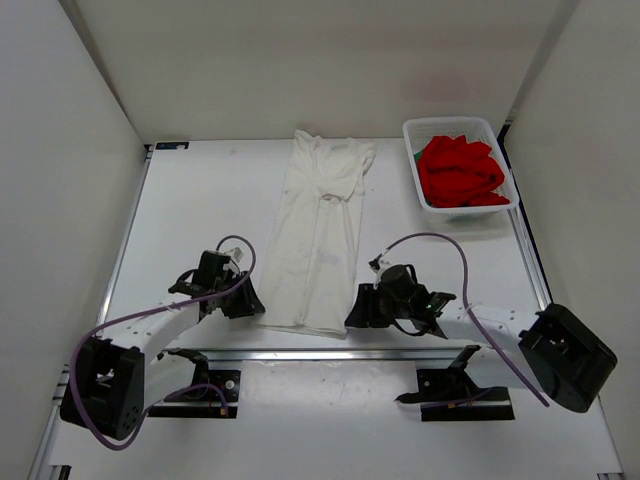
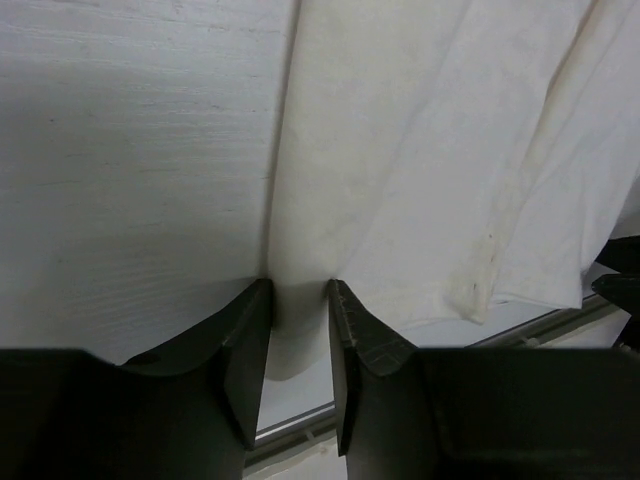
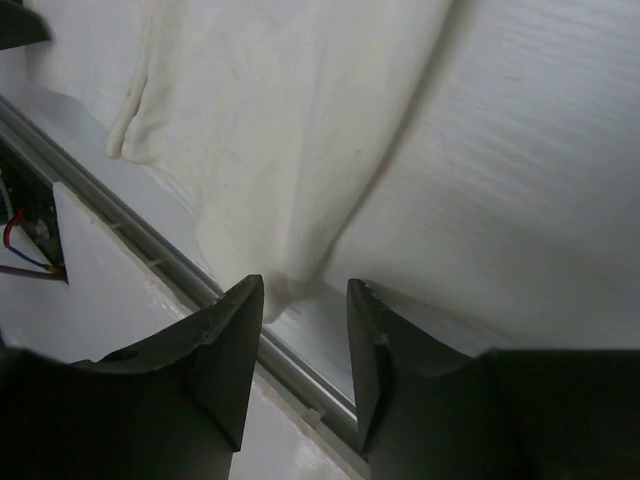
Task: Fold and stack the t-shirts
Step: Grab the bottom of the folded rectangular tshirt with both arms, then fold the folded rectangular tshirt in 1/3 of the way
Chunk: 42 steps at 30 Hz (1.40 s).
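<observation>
A white t-shirt [image 1: 320,230] lies on the table as a long narrow strip, running from the far middle toward me. My left gripper [image 1: 250,300] is at its near left corner. In the left wrist view the cloth [image 2: 430,150] fills the narrow gap between the jaws of that gripper [image 2: 300,285]. My right gripper [image 1: 358,310] is at the near right corner. Its jaws [image 3: 305,285] stand apart over bare table, with the shirt's corner [image 3: 280,120] just touching the left fingertip. A red t-shirt [image 1: 460,170] lies bunched in the basket.
The white mesh basket [image 1: 445,124] stands at the far right corner of the table. A metal rail [image 1: 330,352] runs along the table's near edge, close behind both grippers. White walls enclose the left, far and right sides.
</observation>
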Available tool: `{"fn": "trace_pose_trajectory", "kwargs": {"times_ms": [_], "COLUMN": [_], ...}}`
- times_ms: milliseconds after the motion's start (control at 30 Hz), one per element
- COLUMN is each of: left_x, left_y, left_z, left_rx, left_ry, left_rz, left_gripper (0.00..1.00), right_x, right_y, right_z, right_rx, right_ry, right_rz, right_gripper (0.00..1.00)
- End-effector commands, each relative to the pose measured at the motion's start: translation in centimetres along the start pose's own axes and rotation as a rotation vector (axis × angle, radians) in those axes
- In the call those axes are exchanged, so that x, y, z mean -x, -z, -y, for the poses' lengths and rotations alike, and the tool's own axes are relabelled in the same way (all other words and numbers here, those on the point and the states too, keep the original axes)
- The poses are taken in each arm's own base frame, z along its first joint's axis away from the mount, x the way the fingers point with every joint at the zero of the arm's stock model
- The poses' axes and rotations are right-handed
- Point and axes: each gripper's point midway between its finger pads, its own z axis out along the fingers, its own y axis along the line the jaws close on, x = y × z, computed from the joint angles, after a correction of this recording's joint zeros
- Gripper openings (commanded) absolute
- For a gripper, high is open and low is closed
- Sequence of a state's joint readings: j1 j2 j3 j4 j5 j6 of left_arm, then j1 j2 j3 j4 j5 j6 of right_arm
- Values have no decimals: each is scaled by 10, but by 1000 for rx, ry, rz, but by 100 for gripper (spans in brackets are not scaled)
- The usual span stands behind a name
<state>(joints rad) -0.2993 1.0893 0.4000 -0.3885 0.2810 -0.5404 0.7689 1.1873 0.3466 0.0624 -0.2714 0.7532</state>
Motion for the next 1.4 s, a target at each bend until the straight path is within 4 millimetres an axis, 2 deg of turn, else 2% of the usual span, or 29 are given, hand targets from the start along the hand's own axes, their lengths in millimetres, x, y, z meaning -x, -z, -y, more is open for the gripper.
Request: {"fn": "trace_pose_trajectory", "kwargs": {"times_ms": [0,133,233,267,333,433,500,533,600,667,700,767,800,833,867,900,933,967,1000,1033,1067,1100,1133,1167,1233,1267,1300,1333,1367], "left_x": [-30,-30,-32,-36,-39,-47,-48,-55,-65,-60,-47,-9,7,37,55,80,104,128,140,159,173,182,197,204,223,228,228,237,242], "left_y": [-1,4,10,10,18,37,50,57,58,56,56,64,63,67,71,71,69,66,63,58,52,46,40,29,18,6,-2,-10,-21], "left_z": [-10,-5,2,2,9,22,21,17,21,37,48,69,73,84,89,94,100,104,103,107,115,110,113,111,109,109,107,108,108], "left_rx": [23,8,-27,-34,-64,-130,-140,-132,-159,-248,-300,-330,-321,-327,-331,-346,-359,-363,-343,-336,-338,-306,-298,-283,-256,-241,-227,-225,-214], "left_ry": [20,16,9,3,-2,-17,-15,-19,-24,33,29,19,15,7,31,71,84,109,138,141,138,152,154,160,162,159,151,160,156], "left_rz": [-97,-99,-105,-120,-140,-161,-153,-179,-213,-198,-156,-56,-21,58,103,167,217,255,279,307,309,324,336,319,331,313,303,297,282], "left_gripper": [40,27,11,8,0,0,0,0,0,0,0,0,0,0,0,0,0,0,0,0,0,0,0,0,0,0,0,0,0], "right_x": [-2,-11,-18,-14,-20,-35,-46,-50,-49,-31,-20,17,32,50,68,85,110,119,136,145,166,179,192,199,228,230,242,254,256], "right_y": [-11,-18,-20,-19,-12,7,19,25,33,39,42,45,49,48,49,54,57,54,53,52,52,48,43,42,40,30,27,27,20], "right_z": [-19,-27,-29,-30,-34,-38,-40,-47,-56,-59,-62,-57,-60,-45,-36,-43,-37,-25,-22,-12,-9,-8,1,13,17,25,27,27,35], "right_rx": [76,92,83,76,67,57,44,67,86,96,104,90,100,63,54,90,75,55,41,21,33,45,26,6,18,15,21,18,9], "right_ry": [-25,-14,-21,-10,-10,-9,-19,-27,-36,-26,6,6,57,26,23,59,43,37,68,46,34,52,44,23,22,15,21,34,25], "right_rz": [-5,-38,-69,-50,-49,-66,-83,-86,-77,-35,-12,58,81,114,133,163,204,192,206,209,234,241,248,258,289,266,278,298,284], "right_gripper": [37,27,9,1,0,0,0,0,0,0,0,0,1,0,0,0,0,0,1,0,0,0,0,0,0,0,0,0,0]}}
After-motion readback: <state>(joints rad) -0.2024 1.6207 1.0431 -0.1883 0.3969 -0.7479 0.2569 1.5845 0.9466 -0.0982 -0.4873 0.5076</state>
